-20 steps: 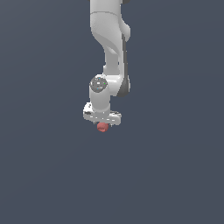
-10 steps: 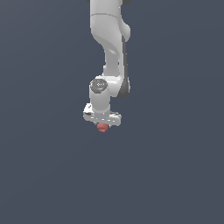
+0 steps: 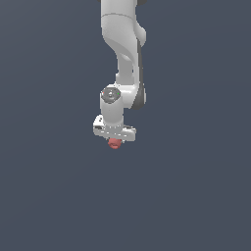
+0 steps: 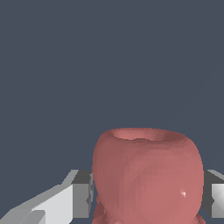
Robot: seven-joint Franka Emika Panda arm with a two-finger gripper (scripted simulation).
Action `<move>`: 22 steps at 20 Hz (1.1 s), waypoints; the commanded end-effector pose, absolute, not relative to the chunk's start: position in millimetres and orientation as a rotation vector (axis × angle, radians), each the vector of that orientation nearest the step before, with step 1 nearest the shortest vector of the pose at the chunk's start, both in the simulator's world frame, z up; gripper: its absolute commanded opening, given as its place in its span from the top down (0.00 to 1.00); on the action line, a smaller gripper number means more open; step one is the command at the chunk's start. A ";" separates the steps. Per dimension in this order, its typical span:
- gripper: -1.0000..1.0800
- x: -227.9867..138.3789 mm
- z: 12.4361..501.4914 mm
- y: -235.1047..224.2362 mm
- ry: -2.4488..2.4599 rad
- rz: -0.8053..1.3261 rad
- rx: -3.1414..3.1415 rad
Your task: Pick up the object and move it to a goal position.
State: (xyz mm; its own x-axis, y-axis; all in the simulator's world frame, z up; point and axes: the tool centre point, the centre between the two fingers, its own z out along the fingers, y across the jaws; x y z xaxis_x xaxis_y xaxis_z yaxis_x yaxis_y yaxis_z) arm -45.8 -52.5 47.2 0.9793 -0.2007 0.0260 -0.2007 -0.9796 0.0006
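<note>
The object [image 3: 115, 143] is a small dull-red rounded lump hanging just under the white gripper [image 3: 115, 141] in the exterior view. In the wrist view the object [image 4: 148, 175] fills the space between the two fingers [image 4: 81, 194], with a ring-like hollow at its far end. The pads press on both its sides, so the gripper [image 4: 148, 194] is shut on it. The fingertips are hidden behind the gripper's body in the exterior view.
The white arm [image 3: 122, 44] comes down from the top of the exterior view. Everything around it is a plain dark blue-grey background with no other objects or edges showing.
The gripper and the red object have shifted very slightly, if at all; the grip is unchanged.
</note>
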 end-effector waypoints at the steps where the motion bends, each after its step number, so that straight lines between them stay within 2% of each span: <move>1: 1.00 -36.1 55.8 -52.3 -0.333 0.086 3.116; 8: 1.00 8.6 102.1 -52.9 -0.417 0.315 3.073; 16: 1.00 62.0 183.3 -55.2 -0.538 0.652 2.971; 22: 1.00 86.7 243.1 -57.1 -0.614 0.867 2.880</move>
State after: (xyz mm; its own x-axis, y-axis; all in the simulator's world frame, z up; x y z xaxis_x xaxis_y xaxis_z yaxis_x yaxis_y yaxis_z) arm 81.4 -56.8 228.2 0.7847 -0.3472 0.5135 -0.3834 -0.9228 -0.0381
